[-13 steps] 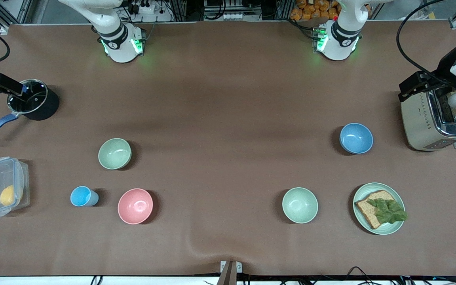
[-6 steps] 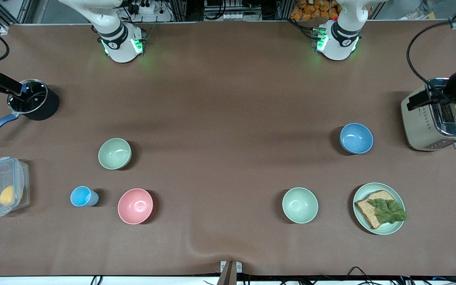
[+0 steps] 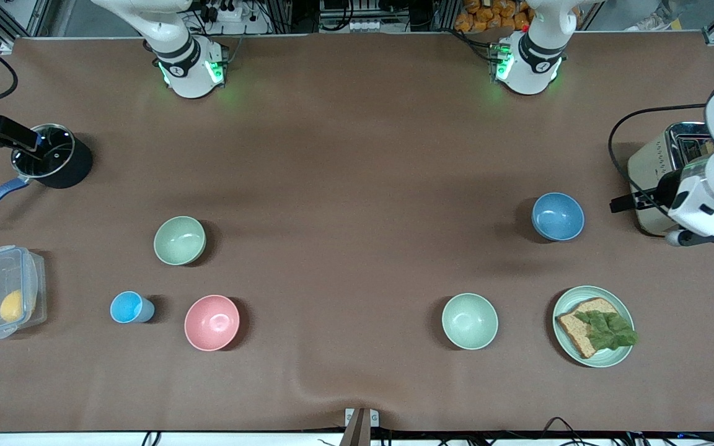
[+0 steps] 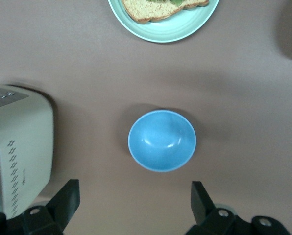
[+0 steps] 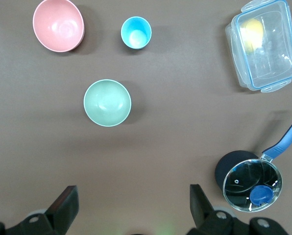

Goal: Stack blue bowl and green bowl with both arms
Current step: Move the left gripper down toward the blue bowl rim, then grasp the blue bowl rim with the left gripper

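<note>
The blue bowl (image 3: 558, 216) stands upright on the brown table toward the left arm's end, beside the toaster; it also shows in the left wrist view (image 4: 161, 140). The sage green bowl (image 3: 180, 240) stands toward the right arm's end and shows in the right wrist view (image 5: 107, 103). My left gripper (image 4: 134, 205) is open and empty, high over the table between the toaster and the blue bowl. My right gripper (image 5: 131, 205) is open and empty, high over the table by the pot, apart from the green bowl.
A toaster (image 3: 661, 176), a plate with bread and lettuce (image 3: 594, 326) and a paler mint bowl (image 3: 470, 321) are near the blue bowl. A pink bowl (image 3: 212, 322), small blue cup (image 3: 129, 307), clear box (image 3: 2, 291) and pot (image 3: 52, 155) are near the green bowl.
The left arm's hand has swung away from the top of the toaster toward the blue bowl. The right arm has hardly moved. No bowl has moved.
</note>
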### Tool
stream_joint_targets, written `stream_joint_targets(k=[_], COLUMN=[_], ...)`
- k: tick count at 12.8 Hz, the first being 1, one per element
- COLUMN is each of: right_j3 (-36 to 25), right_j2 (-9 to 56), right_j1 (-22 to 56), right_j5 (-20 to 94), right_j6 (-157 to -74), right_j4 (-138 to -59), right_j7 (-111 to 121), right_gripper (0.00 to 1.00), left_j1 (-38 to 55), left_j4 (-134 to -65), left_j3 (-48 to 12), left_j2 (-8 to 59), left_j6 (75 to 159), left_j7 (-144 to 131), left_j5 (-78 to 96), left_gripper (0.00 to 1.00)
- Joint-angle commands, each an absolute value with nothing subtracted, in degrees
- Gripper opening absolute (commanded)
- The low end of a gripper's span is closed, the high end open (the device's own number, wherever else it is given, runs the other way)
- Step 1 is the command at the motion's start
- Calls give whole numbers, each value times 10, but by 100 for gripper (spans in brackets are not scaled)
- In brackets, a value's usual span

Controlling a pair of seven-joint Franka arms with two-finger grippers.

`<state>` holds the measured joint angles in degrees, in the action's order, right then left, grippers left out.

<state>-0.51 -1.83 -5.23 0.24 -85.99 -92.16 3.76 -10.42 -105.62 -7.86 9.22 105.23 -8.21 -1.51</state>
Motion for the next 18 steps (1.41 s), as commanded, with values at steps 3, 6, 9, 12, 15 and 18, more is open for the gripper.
stream_joint_targets(k=[3, 6, 9, 12, 15, 18], right_j3=[-6, -5, -6, -5, -5, -5], right_j2=[-11, -9, -9, -8, -4, -4], right_j1=[-47, -48, -48, -48, -48, -48], right_j5=[-3, -3, -3, -3, -3, -2], right_j6=[-858, -858, -858, -858, -858, -857], right_j4=[-918, -919, -921, -925, -925, -925], right_j7=[26, 26, 26, 26, 26, 26], right_gripper=[100, 100, 100, 100, 100, 100], left_j1=[-120, -126, -140, -141, -150, -150], left_j4=[-1196, -1215, -1220, -1222, -1226, -1228], left_j3=[-83, -82, -83, -82, -83, -83], left_j2=[92, 126, 158, 186, 199, 209], left_j6=[1213, 1248, 1259, 1280, 1291, 1292], left_j7=[-75, -69, -64, -64, -64, -64], left_j5=[-26, -33, -51, -55, -55, -55], left_gripper=[100, 100, 100, 100, 100, 83])
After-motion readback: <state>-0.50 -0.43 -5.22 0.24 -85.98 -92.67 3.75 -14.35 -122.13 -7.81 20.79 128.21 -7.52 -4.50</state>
